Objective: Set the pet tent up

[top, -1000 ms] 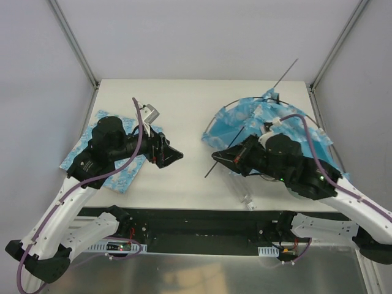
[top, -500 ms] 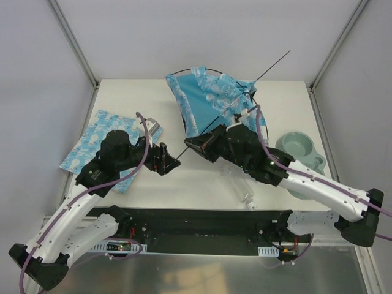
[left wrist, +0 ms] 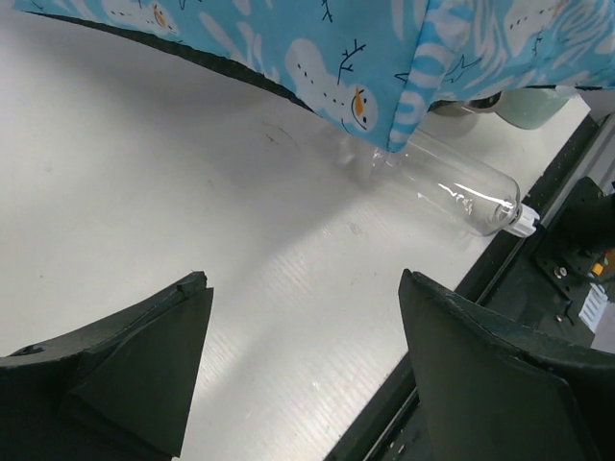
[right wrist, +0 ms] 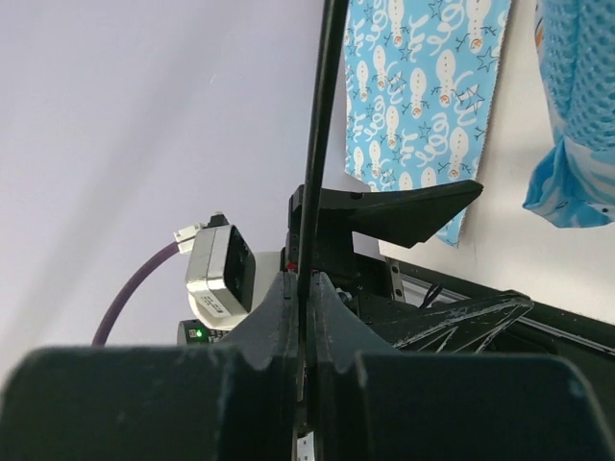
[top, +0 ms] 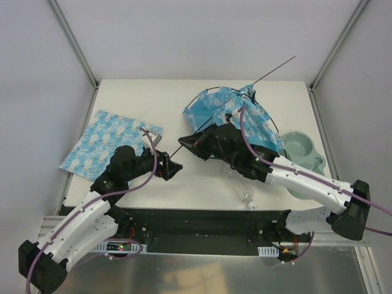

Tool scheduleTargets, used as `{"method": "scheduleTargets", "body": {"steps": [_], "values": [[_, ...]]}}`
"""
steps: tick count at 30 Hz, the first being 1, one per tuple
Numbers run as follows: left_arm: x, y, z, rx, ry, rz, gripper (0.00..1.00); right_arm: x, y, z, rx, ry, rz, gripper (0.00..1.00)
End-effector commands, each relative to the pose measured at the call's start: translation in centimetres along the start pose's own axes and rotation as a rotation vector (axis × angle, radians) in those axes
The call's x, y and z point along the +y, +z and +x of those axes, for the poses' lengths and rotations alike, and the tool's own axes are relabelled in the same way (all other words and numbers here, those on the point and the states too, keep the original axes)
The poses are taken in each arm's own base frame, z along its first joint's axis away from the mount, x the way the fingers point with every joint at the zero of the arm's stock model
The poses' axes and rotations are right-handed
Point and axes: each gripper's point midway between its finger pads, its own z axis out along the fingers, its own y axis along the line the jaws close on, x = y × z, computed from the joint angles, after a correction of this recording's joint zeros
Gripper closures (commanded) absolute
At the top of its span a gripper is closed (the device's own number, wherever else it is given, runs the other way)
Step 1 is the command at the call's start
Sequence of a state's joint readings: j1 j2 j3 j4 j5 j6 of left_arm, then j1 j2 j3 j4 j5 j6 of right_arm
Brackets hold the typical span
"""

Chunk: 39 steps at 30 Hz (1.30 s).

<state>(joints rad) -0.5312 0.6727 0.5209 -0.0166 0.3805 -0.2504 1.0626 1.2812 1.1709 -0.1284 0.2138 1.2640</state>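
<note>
The pet tent (top: 231, 116) is a crumpled blue printed fabric with turquoise lining, held up over the table's middle right. A thin black pole (top: 277, 67) runs through it, from beyond the far edge down to the left. My right gripper (top: 187, 141) is shut on this pole (right wrist: 322, 125) near its lower end, as the right wrist view (right wrist: 303, 283) shows. My left gripper (top: 174, 165) is open and empty just left of the pole's tip. In the left wrist view its jaws (left wrist: 303, 317) stand wide over bare table, with the tent's edge (left wrist: 336, 48) beyond.
A flat light-blue printed mat (top: 110, 146) lies at the left, also in the right wrist view (right wrist: 423, 86). A clear plastic bottle (top: 242, 191) (left wrist: 461, 187) lies near the front edge. A green bowl (top: 300, 149) sits at the right.
My right arm swung the pole and tent from the right side to the middle, and the tent then dropped lower. My left gripper moved lower.
</note>
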Motion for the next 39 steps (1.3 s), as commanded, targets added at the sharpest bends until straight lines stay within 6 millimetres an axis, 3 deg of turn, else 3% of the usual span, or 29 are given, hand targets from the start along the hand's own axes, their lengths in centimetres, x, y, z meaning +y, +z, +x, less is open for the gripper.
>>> {"method": "scheduleTargets", "body": {"steps": [1, 15, 27, 39], "values": [[-1.1, 1.0, -3.7, -0.207, 0.028, 0.065, 0.19, 2.3, -0.6, -1.0, -0.036, 0.002, -0.089, 1.0], [-1.0, 2.1, -5.7, -0.361, 0.166, 0.105, 0.19, 3.9, -0.9, -0.8, 0.004, 0.087, -0.123, 1.0], [-1.2, 2.5, -6.8, -0.391, 0.183, 0.114, 0.16, 6.2, -1.6, -1.3, 0.025, 0.125, -0.184, 1.0], [-1.8, 3.0, -7.9, -0.401, 0.187, 0.148, 0.14, 6.9, -2.5, -2.1, 0.008, 0.113, -0.209, 1.0]]}}
